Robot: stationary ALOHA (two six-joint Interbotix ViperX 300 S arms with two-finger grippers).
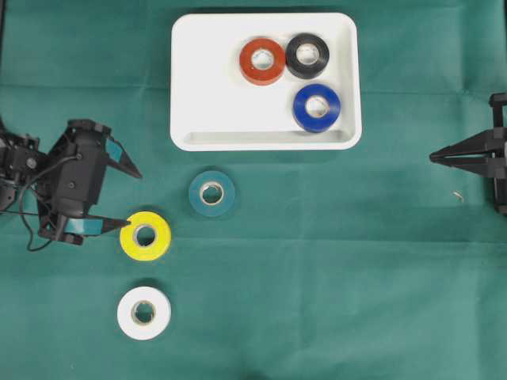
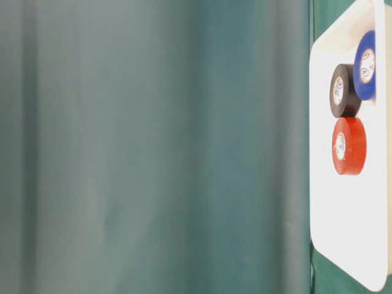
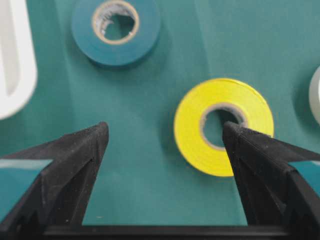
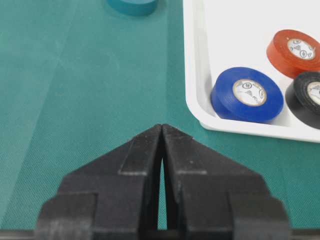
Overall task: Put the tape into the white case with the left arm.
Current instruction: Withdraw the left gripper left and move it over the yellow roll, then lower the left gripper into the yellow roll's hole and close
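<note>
Three tape rolls lie on the green cloth: yellow (image 1: 158,237), teal (image 1: 196,193) and white (image 1: 127,313). The white case (image 1: 206,95) at the top holds red (image 1: 247,63), black (image 1: 293,55) and blue (image 1: 299,108) rolls. My left gripper (image 1: 133,201) stands open just left of the yellow roll. In the left wrist view, the left gripper (image 3: 165,127) has bare cloth between its fingers, and its right fingertip (image 3: 235,137) overlaps the yellow roll (image 3: 192,125) at its hole. My right gripper (image 1: 432,157) is shut at the far right edge, away from the case.
The teal roll (image 3: 115,52) lies ahead and to the left of the left gripper, with the case's corner (image 3: 15,65) beyond it. The white roll's edge (image 3: 316,95) shows at the right. The right wrist view shows the shut right gripper (image 4: 162,126) near the case rim (image 4: 195,75).
</note>
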